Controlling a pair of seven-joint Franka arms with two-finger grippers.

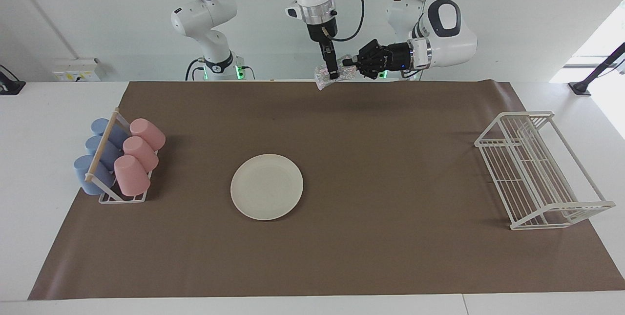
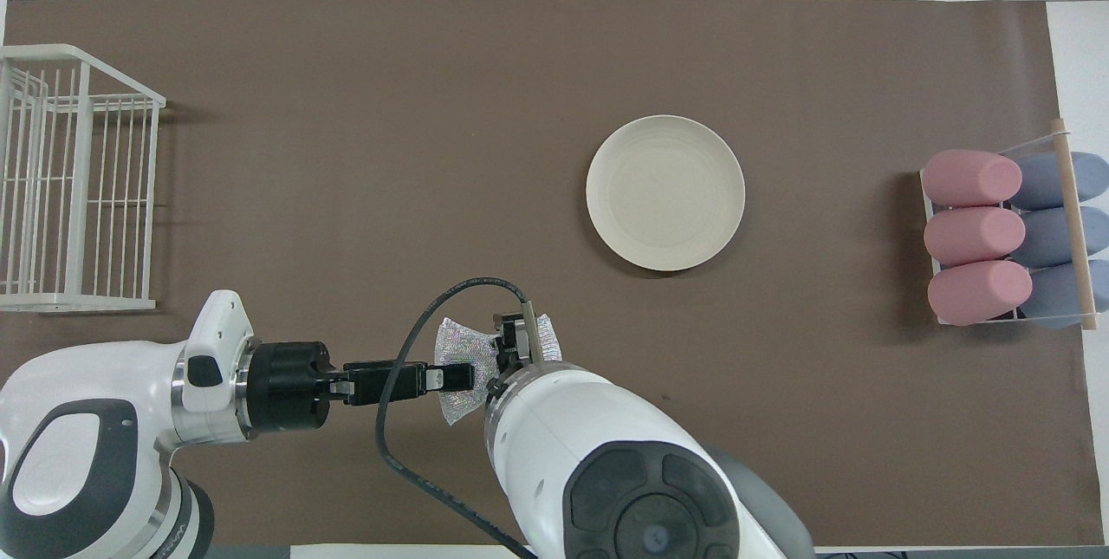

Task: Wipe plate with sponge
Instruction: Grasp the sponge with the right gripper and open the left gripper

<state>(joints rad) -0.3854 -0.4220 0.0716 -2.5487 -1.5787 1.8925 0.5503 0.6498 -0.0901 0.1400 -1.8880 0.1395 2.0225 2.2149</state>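
2 tools meet at the sponge (image 1: 326, 76): left tool (image 1: 347, 63) pinches it; right tool's (image 1: 333, 72) spread unclear.

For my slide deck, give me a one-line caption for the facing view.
Both end effectors, left and right, meet at the sponge in mid-air, plate waiting bare on the brown mat.

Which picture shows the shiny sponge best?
The overhead view: the sponge shows its crinkled silver face, held up in the air between the two claws. In the facing view the sponge is a small scrap partly hidden by the right claw.
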